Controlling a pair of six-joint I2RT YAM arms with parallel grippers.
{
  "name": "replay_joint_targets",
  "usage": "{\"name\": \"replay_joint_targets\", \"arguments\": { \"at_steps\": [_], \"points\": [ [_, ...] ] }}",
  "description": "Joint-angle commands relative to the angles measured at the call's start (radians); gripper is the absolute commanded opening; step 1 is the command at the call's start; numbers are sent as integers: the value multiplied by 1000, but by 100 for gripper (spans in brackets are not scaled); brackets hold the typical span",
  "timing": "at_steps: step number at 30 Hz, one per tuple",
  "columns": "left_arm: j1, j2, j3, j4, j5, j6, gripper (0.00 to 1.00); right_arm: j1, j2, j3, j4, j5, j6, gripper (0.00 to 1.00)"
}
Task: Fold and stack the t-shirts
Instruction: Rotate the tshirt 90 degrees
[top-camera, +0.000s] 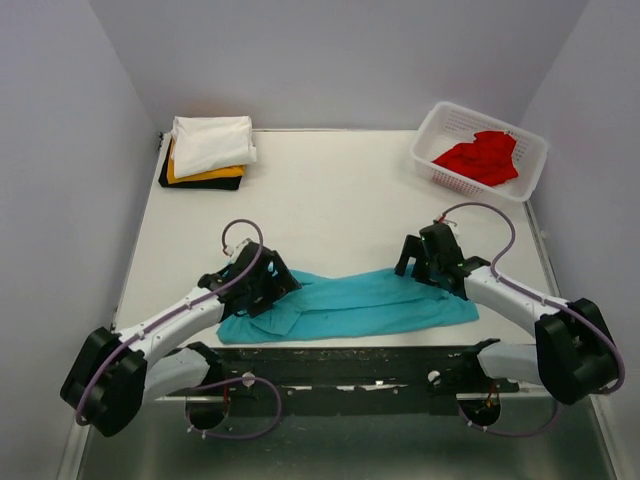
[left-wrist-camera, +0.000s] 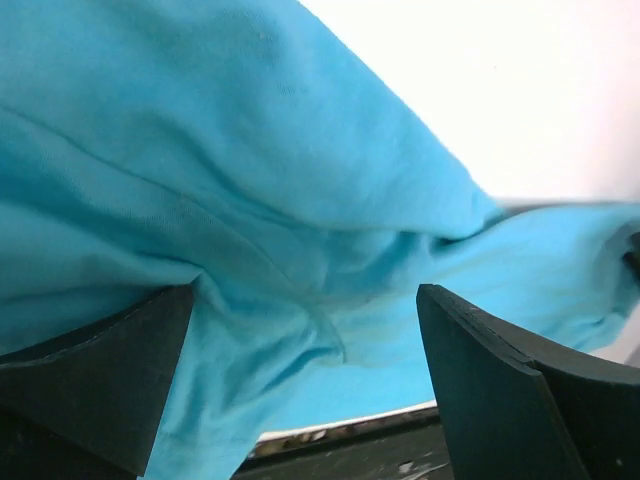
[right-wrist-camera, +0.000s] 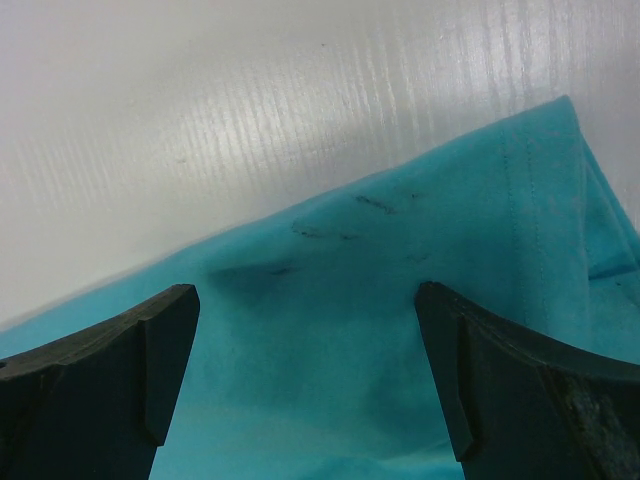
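The teal t-shirt (top-camera: 350, 305) lies rumpled along the near edge of the table, stretched left to right. My left gripper (top-camera: 262, 282) hovers over its left end; in the left wrist view (left-wrist-camera: 305, 350) its jaws stand wide apart over bunched teal cloth (left-wrist-camera: 250, 200), holding nothing. My right gripper (top-camera: 428, 262) is over the shirt's right end; in the right wrist view (right-wrist-camera: 305, 370) its jaws stand wide open above flat teal cloth (right-wrist-camera: 400, 290) with faint dark marks. A folded stack, white shirt (top-camera: 212, 143) over yellow-orange (top-camera: 205, 176) over black (top-camera: 200, 184), sits far left. The red shirt (top-camera: 482, 157) lies in the basket.
The white lattice basket (top-camera: 434, 131) stands at the far right corner of the white table (top-camera: 340, 200). Grey walls close in on the left, back and right. A dark rail runs along the near edge by the arm bases.
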Motion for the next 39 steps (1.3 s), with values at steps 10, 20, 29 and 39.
{"name": "replay_joint_targets", "arguments": {
  "at_steps": [10, 20, 29, 39],
  "points": [
    [238, 654, 546, 178, 184, 123, 99, 3, 25, 0, 42, -63, 2, 100],
    [299, 1454, 1923, -535, 349, 388, 99, 11, 94, -41, 113, -436, -12, 100],
    [358, 1407, 1751, -290, 571, 362, 99, 218, 175, 2, 22, -745, -116, 100],
    [383, 1434, 1792, -310, 630, 386, 99, 412, 7, -42, 60, -880, -54, 100]
  ]
}}
